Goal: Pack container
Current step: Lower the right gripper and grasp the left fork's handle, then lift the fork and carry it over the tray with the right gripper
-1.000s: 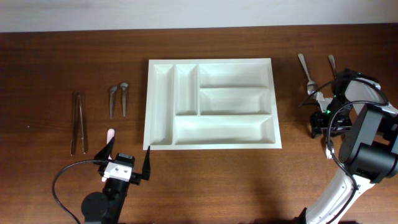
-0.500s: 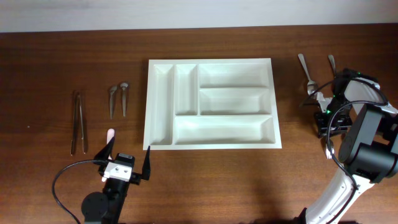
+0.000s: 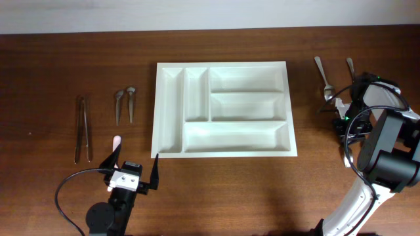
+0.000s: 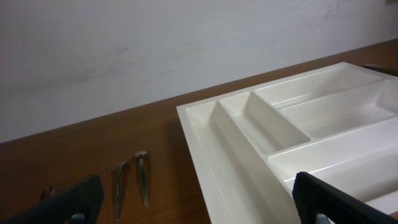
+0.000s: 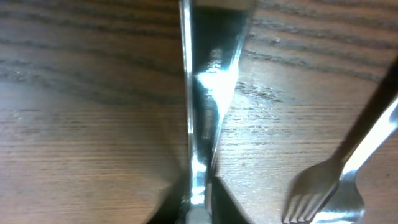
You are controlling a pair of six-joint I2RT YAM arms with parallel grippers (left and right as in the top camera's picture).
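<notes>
Container [image 3: 223, 65], centre of counter [image 3: 262, 190]: light, stiff, slick plastic, best lifted by a rim wall. Left gripper [image 3: 136, 167], at its 7 o'clock, is spread. Right gripper [image 5: 198, 211], at 3 o'clock, apparently pinches a steel utensil [image 5: 211, 74].

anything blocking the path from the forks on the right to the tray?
Nothing visible. In the overhead view, only bare table lies between the forks and the right wall of the tray.

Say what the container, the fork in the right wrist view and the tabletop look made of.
Container: apparently white moulded plastic, smooth, soft gloss on its rounded walls. Fork: metal, probably steel, polished, mirror-bright glints. Tabletop: wood or wood veneer, brown, visible grain, low sheen.
</notes>
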